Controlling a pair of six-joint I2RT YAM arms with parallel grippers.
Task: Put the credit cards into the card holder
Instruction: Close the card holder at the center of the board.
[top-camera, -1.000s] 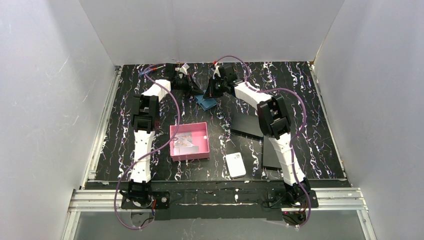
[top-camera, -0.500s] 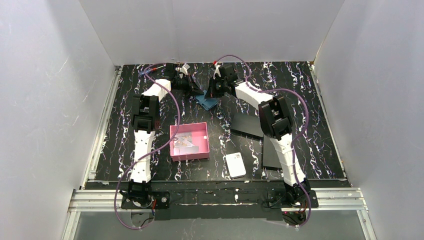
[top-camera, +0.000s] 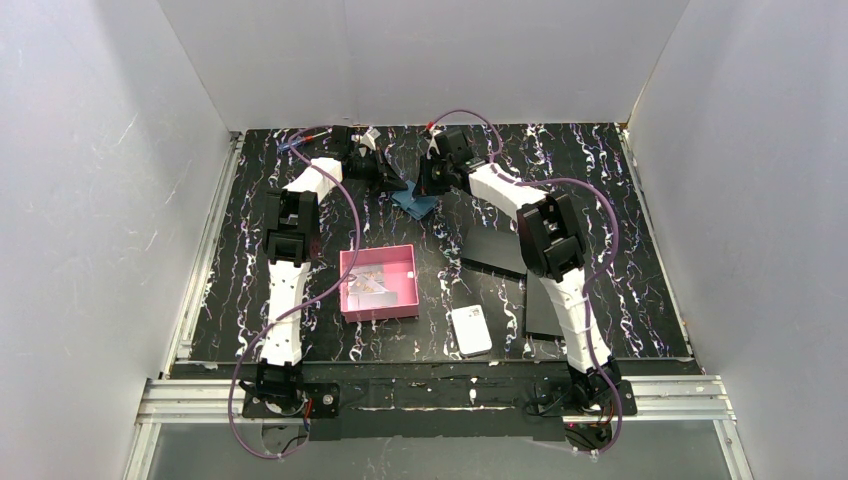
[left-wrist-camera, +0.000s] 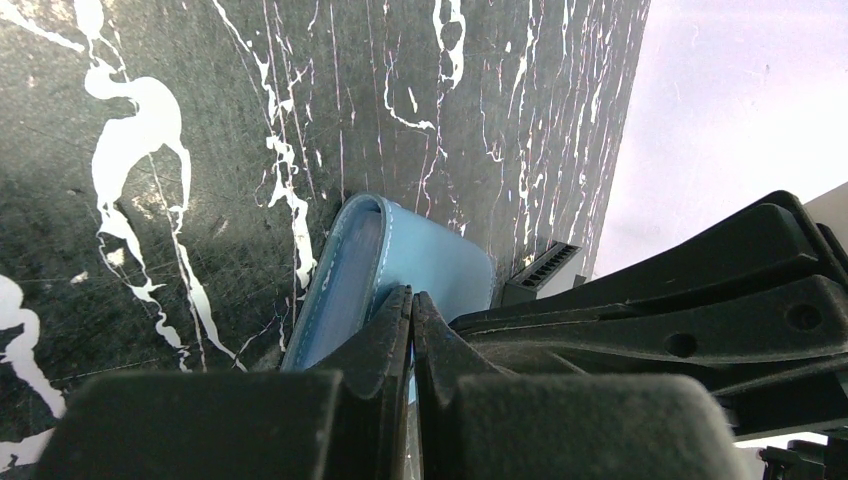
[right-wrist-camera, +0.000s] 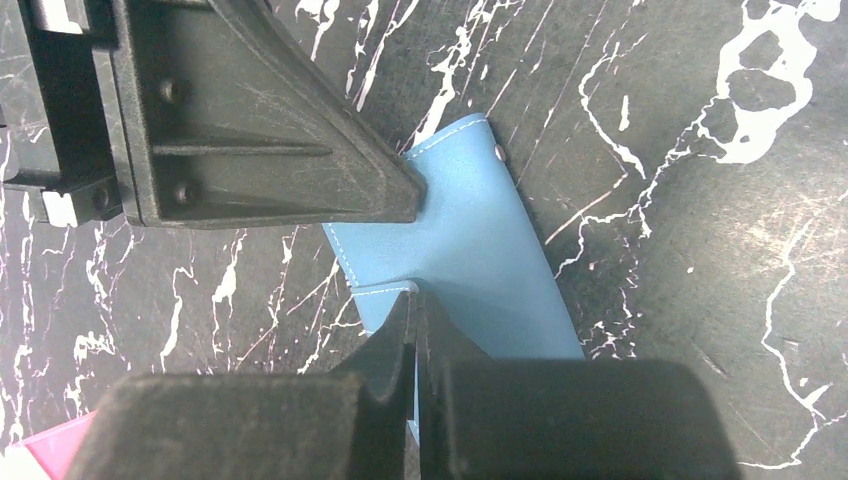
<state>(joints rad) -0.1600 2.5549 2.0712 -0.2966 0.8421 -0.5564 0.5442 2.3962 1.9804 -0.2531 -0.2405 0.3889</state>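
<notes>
The teal-blue card holder (top-camera: 413, 203) lies at the far middle of the table, held from both sides. My left gripper (top-camera: 395, 184) is shut on its left part; in the left wrist view the jaws (left-wrist-camera: 411, 296) pinch a thin blue layer of the card holder (left-wrist-camera: 440, 265). My right gripper (top-camera: 425, 187) is shut on a stitched flap edge (right-wrist-camera: 415, 292) of the card holder (right-wrist-camera: 480, 240). The credit cards (top-camera: 370, 283) show as pale flat pieces inside the pink tray, away from both grippers.
The pink square tray (top-camera: 380, 311) sits at mid-table. A white rounded block (top-camera: 471, 329) lies near the front. Two flat black rectangles (top-camera: 493, 247) (top-camera: 541, 305) lie under the right arm. White walls enclose the table on three sides.
The right gripper and the card holder have shifted very slightly to the right. Both grippers have stayed shut.
</notes>
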